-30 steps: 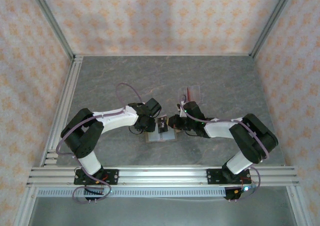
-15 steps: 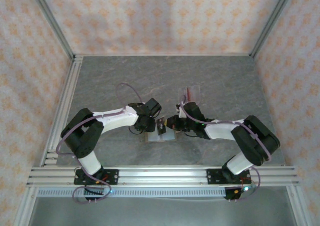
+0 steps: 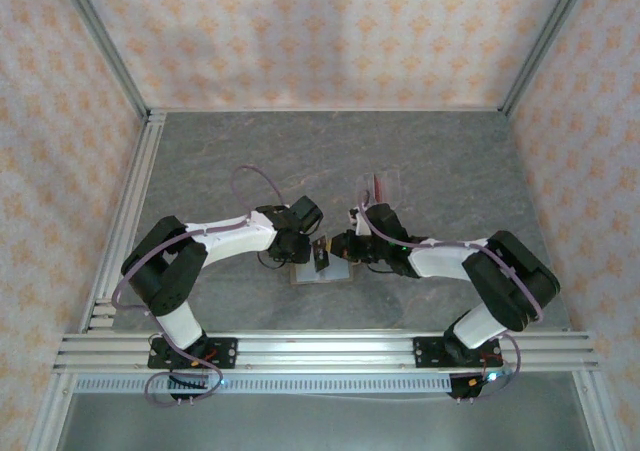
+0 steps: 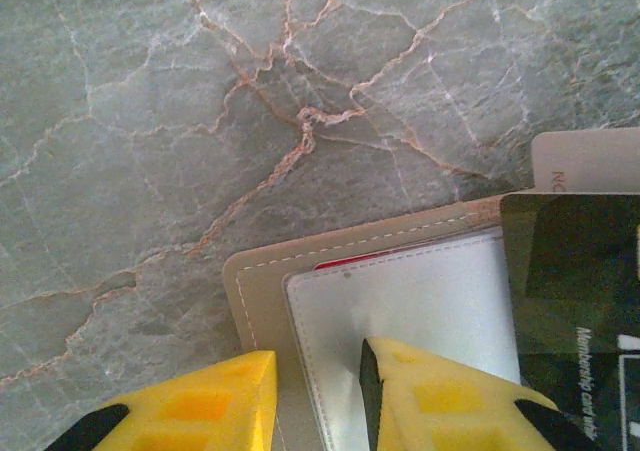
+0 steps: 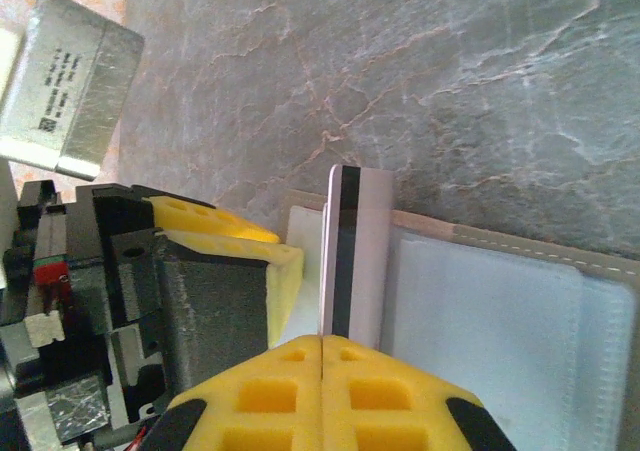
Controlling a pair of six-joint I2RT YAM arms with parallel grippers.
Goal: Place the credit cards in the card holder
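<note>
The small olive-tan folding wallet (image 3: 325, 274) lies open and flat on the grey marbled desk (image 3: 450, 161) with orange veins. It sits low in the middle of the overhead view, between the two arms. In the left wrist view its stitched tan border frames a pale grey inner pocket, and a thin red card edge (image 4: 350, 261) peeks out along the top of that pocket.

A thin, stiff rectangular card (image 4: 570, 291), dark on one face with white print, stands over the wallet at the right edge of that view. From the right wrist it shows its other side, pale with a black stripe, upright above the wallet's grey inside. Its far end reaches about to the wallet's upper border.

The right pincer (image 5: 322, 343) is clenched on the near end of this card, its yellow fingers pressed together at the bottom of the frame.

The left pincer (image 4: 315, 366) has its yellow fingers partly apart at the bottom of its own view. One tip is over the tan border and the other over the pale pocket. Whether they press on the wallet cannot be told.

Up and to the right of the wallet in the overhead view, just beyond the right arm's wrist, stands a clear plastic stand (image 3: 392, 181) with something dark red in it.
</note>
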